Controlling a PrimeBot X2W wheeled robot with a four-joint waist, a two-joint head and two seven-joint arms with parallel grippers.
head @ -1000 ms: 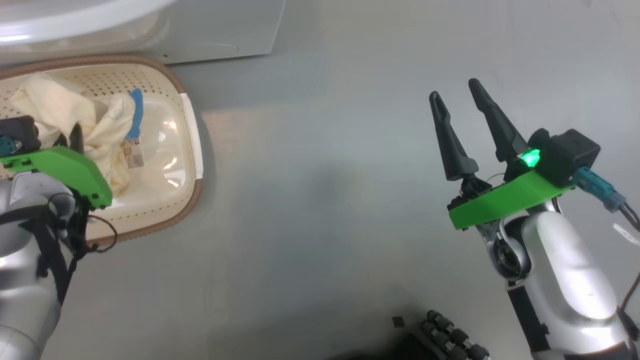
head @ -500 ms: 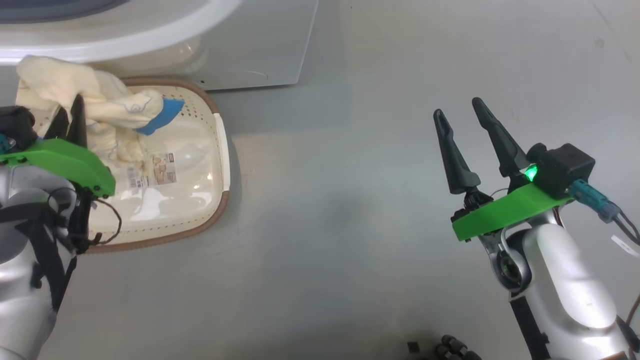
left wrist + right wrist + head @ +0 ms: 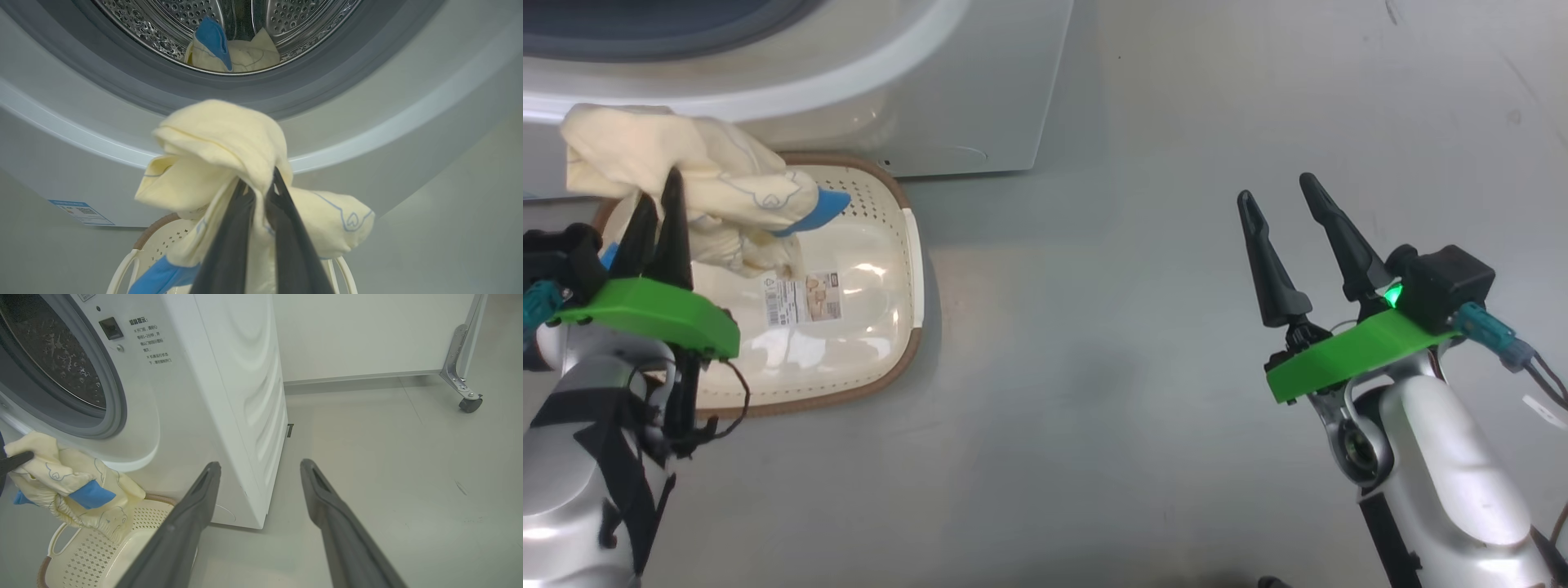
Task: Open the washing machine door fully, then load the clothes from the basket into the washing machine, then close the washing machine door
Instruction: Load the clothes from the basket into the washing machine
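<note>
My left gripper (image 3: 658, 192) is shut on a cream-yellow garment (image 3: 715, 192) with a blue patch, one of the clothes, and holds it above the basket (image 3: 913, 245). The left wrist view has the gripper (image 3: 261, 179) and the garment (image 3: 216, 134) just below the washing machine's (image 3: 61, 163) open mouth. Another cream garment (image 3: 241, 55) lies inside the steel drum (image 3: 294, 20). The basket's bottom shows bare, with a label sticker. My right gripper (image 3: 1278, 188) stands open over the floor, right of the machine (image 3: 229, 375). The washing machine door is out of view.
Grey floor spreads to the right of the machine. A metal leg with a caster (image 3: 470, 404) stands at the far right under a white panel. A blue label sticker (image 3: 79, 211) sits low on the machine's front.
My left gripper has lifted the garment out of the basket and up towards the machine's opening. The head camera has shifted. The right gripper has stayed open and risen a little.
</note>
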